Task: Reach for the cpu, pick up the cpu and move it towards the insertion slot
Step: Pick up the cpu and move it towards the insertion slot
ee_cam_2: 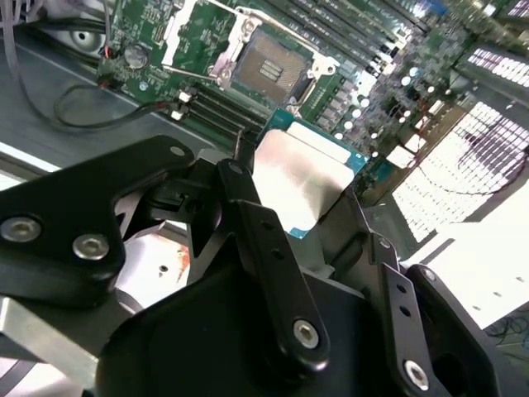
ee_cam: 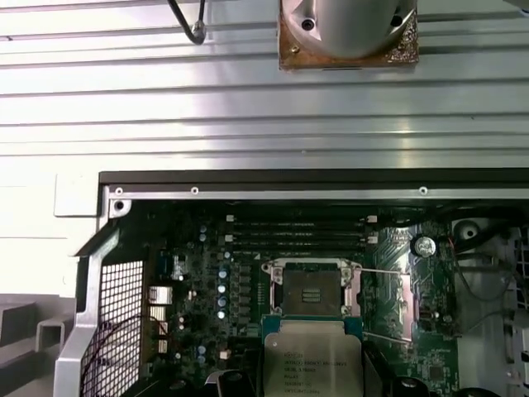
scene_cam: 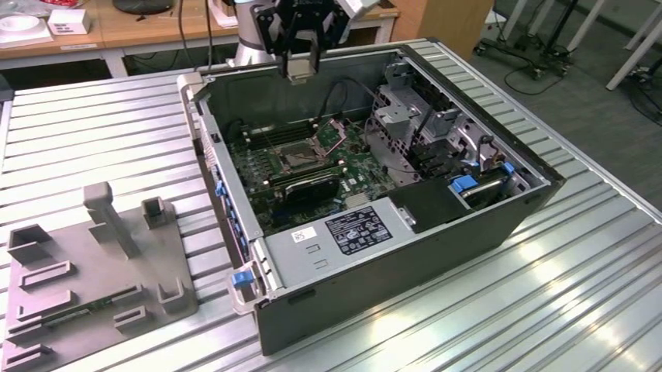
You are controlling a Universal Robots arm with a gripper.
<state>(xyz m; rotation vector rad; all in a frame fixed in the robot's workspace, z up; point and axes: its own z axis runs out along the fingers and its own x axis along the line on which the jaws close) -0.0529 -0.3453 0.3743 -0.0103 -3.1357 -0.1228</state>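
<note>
Above the insertion slot [ee_cam: 311,291] — tool [ee_cam_2: 310,217] gripping cpu [ee_cam_2: 302,175]

An open computer case [scene_cam: 414,225] is lying on its side on the ribbed metal table [scene_cam: 93,132]. A grey tray [scene_cam: 98,271] is sitting on the table toward the exterior view's left, with a green memory stick [scene_cam: 77,314] resting in it. A wooden desk [scene_cam: 155,27] is standing behind.

Bright overhead light, glare streaks on the ribbed metal table [scene_cam: 538,263], dim case interior [scene_cam: 310,155], soft close-range blur.
</note>
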